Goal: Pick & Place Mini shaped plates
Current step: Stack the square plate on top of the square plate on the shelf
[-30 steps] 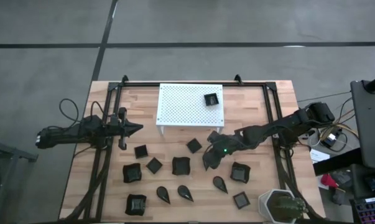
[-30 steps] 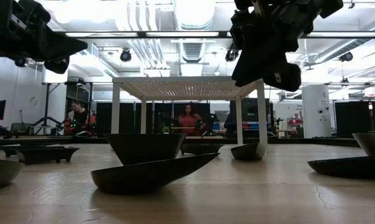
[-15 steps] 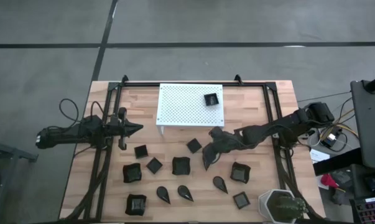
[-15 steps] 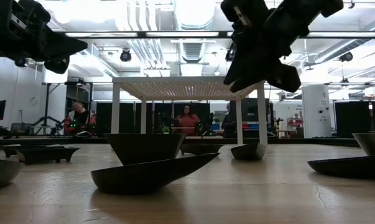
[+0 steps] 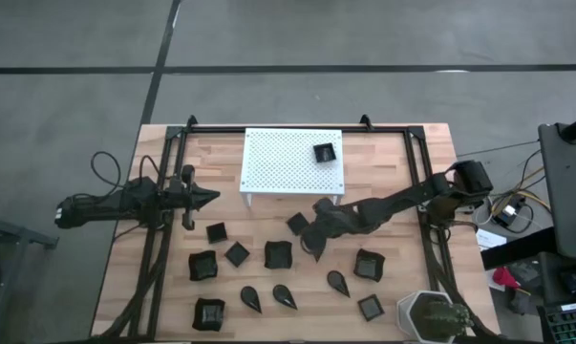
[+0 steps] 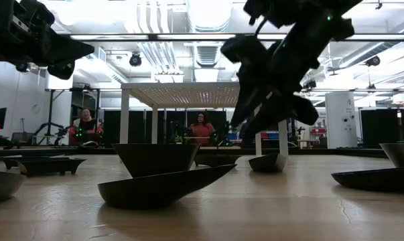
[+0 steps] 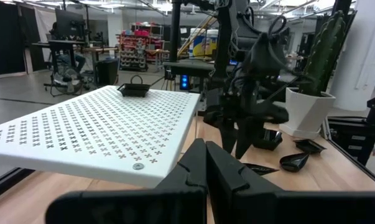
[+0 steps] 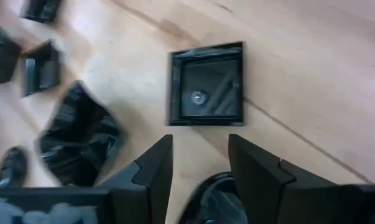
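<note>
The right tool (image 5: 311, 239) hangs with its fingers spread and empty above the wooden surface (image 5: 412, 191), just beside a small square black plate (image 8: 206, 84) lying flat. More black plates (image 5: 278, 254) lie scattered nearby, and one (image 5: 324, 152) sits on the white perforated stand (image 5: 278, 162). The left tool (image 5: 209, 198) waits fully closed and empty at the surface's left side.

Surface (image 5: 393, 315): pale wood planks, visible grain, matt. Mini shaped plates (image 8: 206, 84): black, glossy, reflective. Perforated stand (image 5: 278, 162): white, matt, smooth. Right gripper (image 8: 198, 163): dark matt plastic look.
</note>
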